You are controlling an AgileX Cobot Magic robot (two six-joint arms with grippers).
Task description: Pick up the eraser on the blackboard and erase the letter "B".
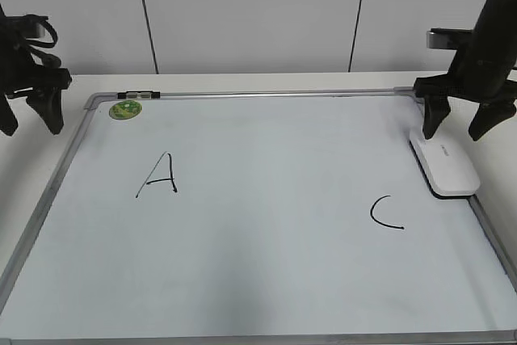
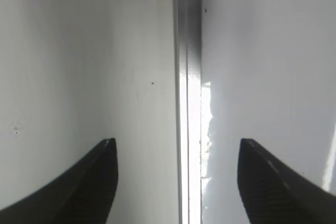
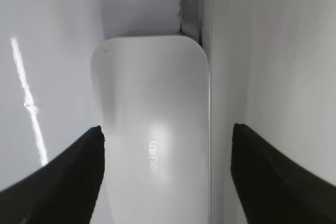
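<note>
Blackboard [image 1: 266,264]: large white dry-erase surface in a thin silver frame, lying flat and filling most of the exterior view; far edge toward the wall, near edge at the bottom.

Table [image 1: 242,82]: pale top showing past the board's far and left edges.

Right gripper [image 1: 468,123]: black, jaws spread wide, empty; it hangs directly above the far end of the eraser at the board's right edge. In the right wrist view the two fingertips [image 3: 58,182] stand one to each side of the eraser's width, not touching it.

Left gripper [image 1: 31,115]: black, jaws spread, empty; it sits off the far-left corner of the board, straddling the frame rail in its own wrist view, well apart from the eraser.

Eraser [image 1: 444,165]: flat white rounded block with a dark underside, lying on top of the board's right frame rail [image 3: 191,9], right of the "C". Small grey lettering [image 3: 154,156] faces up.

Eraser axis: long axis runs far to near, nearly parallel to the right rail; short axis runs left to right, in line with the jaw opening.

Key relation: the eraser lies straight below the right gripper, which is by far the nearer arm; a plain descent and a closing across the short axis looks sufficient.

Letter "A" [image 1: 158,175]: black marker, left half of the board.

Letter "C" [image 1: 385,212]: black marker, right half, near-left of the eraser.

Letter "B": none visible; the middle of the board between "A" and "C" shows bare.

Green magnet [image 1: 125,108]: round, far-left corner of the board.
</note>
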